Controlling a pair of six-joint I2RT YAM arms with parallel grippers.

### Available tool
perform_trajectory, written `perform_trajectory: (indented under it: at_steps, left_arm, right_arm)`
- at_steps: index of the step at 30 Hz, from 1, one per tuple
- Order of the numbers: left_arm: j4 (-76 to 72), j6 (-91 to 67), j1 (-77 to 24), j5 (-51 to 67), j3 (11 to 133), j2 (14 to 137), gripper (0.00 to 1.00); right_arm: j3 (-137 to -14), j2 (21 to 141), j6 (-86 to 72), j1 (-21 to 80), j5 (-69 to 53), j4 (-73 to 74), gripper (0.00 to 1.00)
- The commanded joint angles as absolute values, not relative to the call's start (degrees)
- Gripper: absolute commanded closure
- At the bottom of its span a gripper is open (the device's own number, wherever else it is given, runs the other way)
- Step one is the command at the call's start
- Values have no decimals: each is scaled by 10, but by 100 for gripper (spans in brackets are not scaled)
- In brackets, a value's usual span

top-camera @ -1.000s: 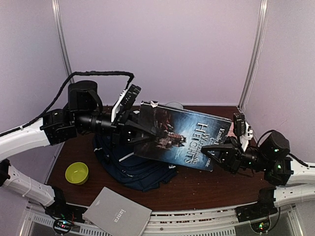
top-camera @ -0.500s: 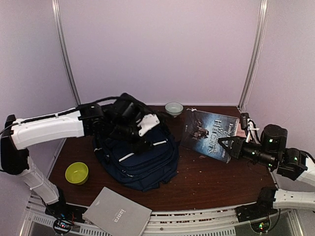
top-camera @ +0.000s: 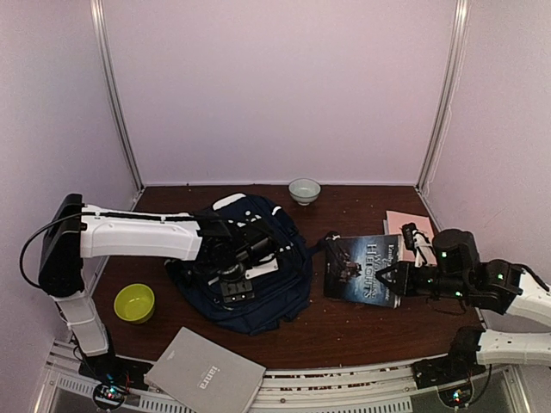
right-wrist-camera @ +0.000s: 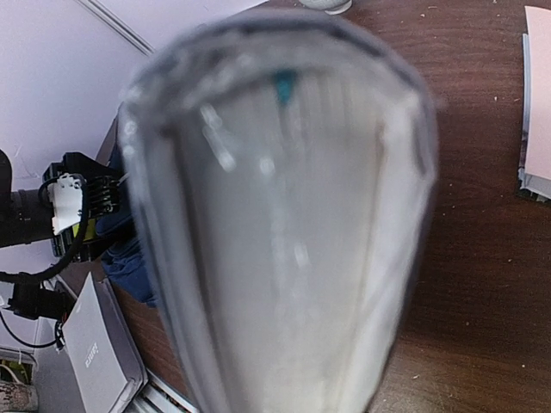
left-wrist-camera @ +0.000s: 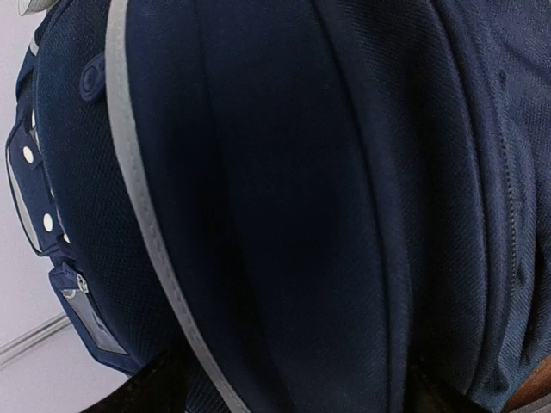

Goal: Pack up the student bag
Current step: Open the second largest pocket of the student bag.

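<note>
Backpack (top-camera: 271, 301) slumps left of centre on the table (top-camera: 362, 331). It is soft, floppy and bulky, so best taken by the top handle or zip edge. Left claw (top-camera: 234, 280) is spread wide just above it, holding nothing. Right claw (top-camera: 389, 277) is clamped on a book (top-camera: 357, 262).

Robot lab test cell, plain lilac panel walls (top-camera: 284, 86), metal corner post (top-camera: 117, 90), dark wooden table (top-camera: 362, 331), white robot arm (top-camera: 138, 237)

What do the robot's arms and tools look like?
Both arms are white shells with black joints. A black cable loops at the left arm shoulder. The left tool is black with a white patch. The right arm carries green lights near its black right tool.
</note>
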State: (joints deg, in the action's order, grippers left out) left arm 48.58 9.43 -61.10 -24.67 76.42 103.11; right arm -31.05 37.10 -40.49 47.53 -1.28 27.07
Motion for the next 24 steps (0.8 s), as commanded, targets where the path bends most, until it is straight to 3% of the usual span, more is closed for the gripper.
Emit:
perform_trajectory:
  at_steps: [1,6,7,8,10,11,12,18,24]
  left_arm:
    - [500,104,-607,-312,774,1046,23]
    - [485,111,-604,-287,761,1078,27]
    - [485,111,-604,-282,761,1085,31]
    - [483,110,-604,-278,761,1090,40]
    - [473,109,-602,-276,760,1093,68]
    - [470,107,-601,-276,760,1090,92]
    - [467,102,-600,-281,763,1086,100]
    - [408,66,-596,-325,765,981,100]
    - [356,34,-591,-305,796,873,100]
  right_arm:
    - [-341,363,-400,473,-33,167,100]
    - [-343,349,-397,473,-34,178,100]
    - [-342,345,-397,473,-33,180,100]
    - [-343,340,-397,473,-33,182,100]
    - [-342,331,-396,473,-32,187,100]
    - [-342,325,-397,473,-32,190,100]
    - [-342,320,-397,473,-32,193,100]
    - [-344,302,-399,473,-68,186,100]
    - [-299,336,-506,474,-197,-9,100]
